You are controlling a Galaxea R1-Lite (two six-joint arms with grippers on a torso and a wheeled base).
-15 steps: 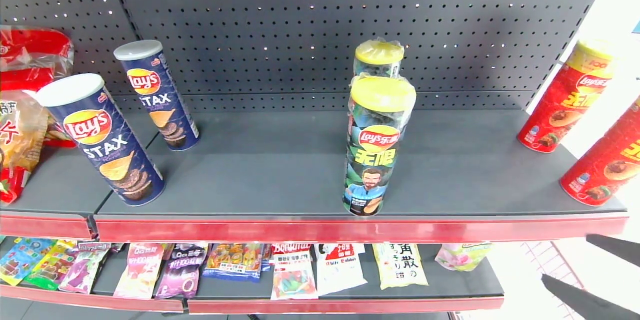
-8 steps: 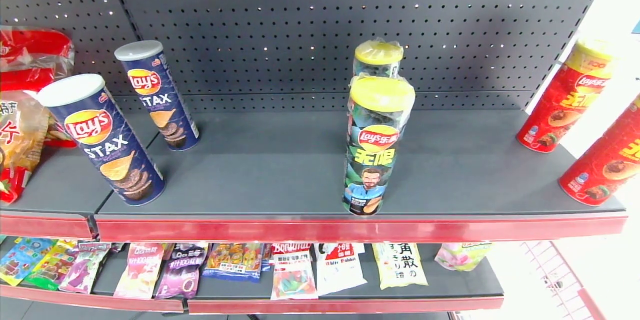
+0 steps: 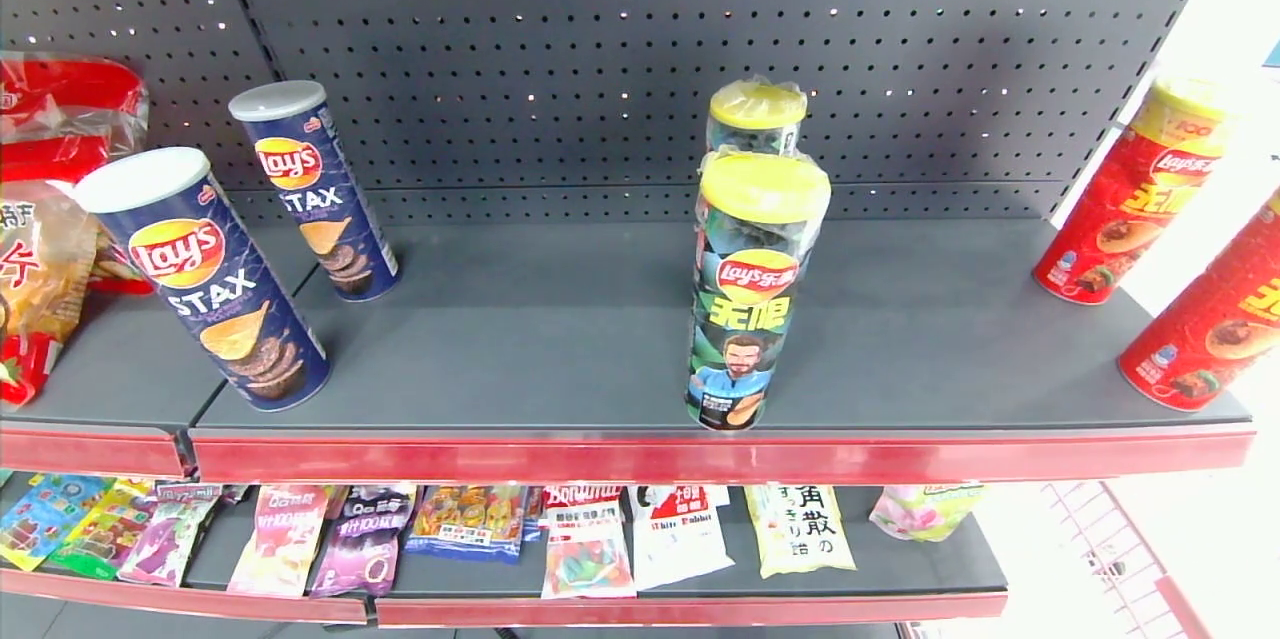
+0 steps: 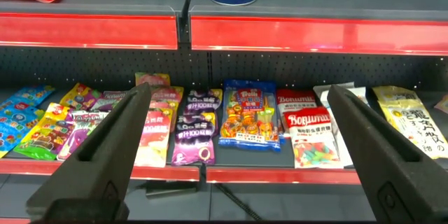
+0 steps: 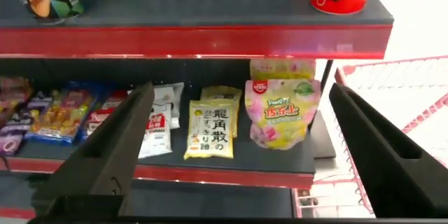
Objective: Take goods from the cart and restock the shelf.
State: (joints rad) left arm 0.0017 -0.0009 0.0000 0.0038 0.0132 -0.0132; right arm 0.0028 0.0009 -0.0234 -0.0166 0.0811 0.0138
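The right pincer (image 5: pixel 241 89) and left pincer (image 4: pixel 239 89) gape wide, empty, before the lower shelf (image 4: pixel 301 176). The wire cart (image 5: pixel 392 64) stands past the shelf's right end, on the right pincer's side, so that arm looks nearer; its load cannot be made out.

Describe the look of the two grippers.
The left gripper and right gripper look alike: each has two long, matte dark-grey jaws, flat-sided and tapering to narrow tips. The left one's jaws show a small round recess near the base.
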